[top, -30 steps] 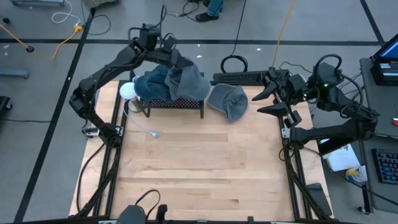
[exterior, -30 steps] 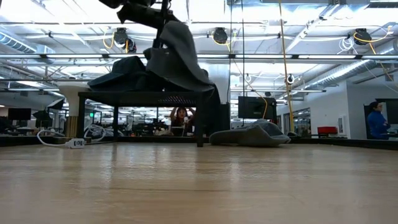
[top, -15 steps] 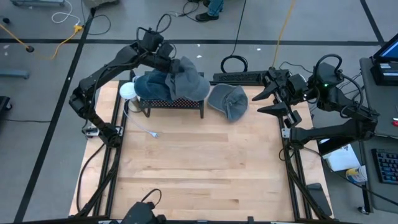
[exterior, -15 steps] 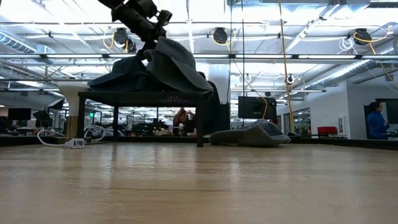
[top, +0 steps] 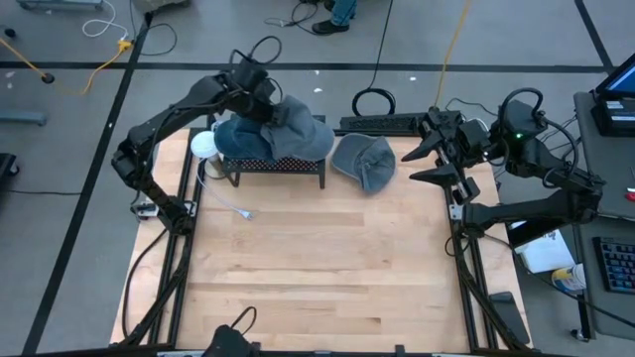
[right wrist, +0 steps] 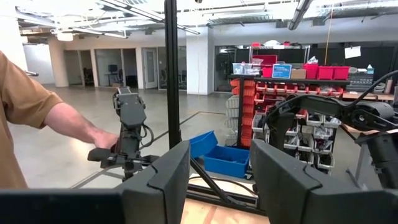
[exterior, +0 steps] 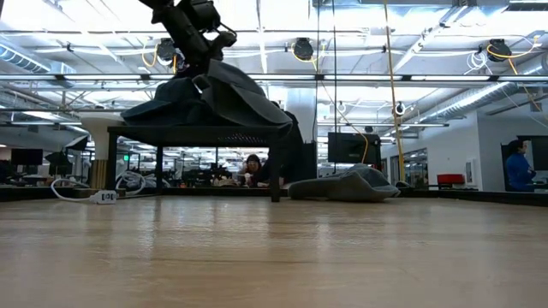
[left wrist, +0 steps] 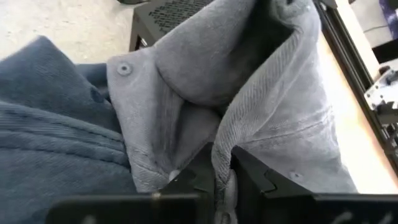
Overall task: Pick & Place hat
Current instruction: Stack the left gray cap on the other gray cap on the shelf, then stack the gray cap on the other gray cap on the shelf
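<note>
Since a second ago the left gripper [left wrist: 222,180] has lowered the grey hat [top: 296,131] onto the rack [top: 276,166], jaws still clamped on its fabric to place it, while the right gripper [top: 437,157] waits over the table's right edge, jaws apart.

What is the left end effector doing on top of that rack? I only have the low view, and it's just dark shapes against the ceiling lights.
Observer: The left wrist view shows the left end effector pinched shut on a fold of the grey ribbed fabric hat.
Operator: Is the hat on the rack or hanging off it?
Observer: From above, it drapes over the right end of the black metal rack, partly on top of a dark blue fabric hat.
Operator: Right arm?
Observer: The right end effector waits open and holds nothing, at the right edge of the wooden table.
</note>
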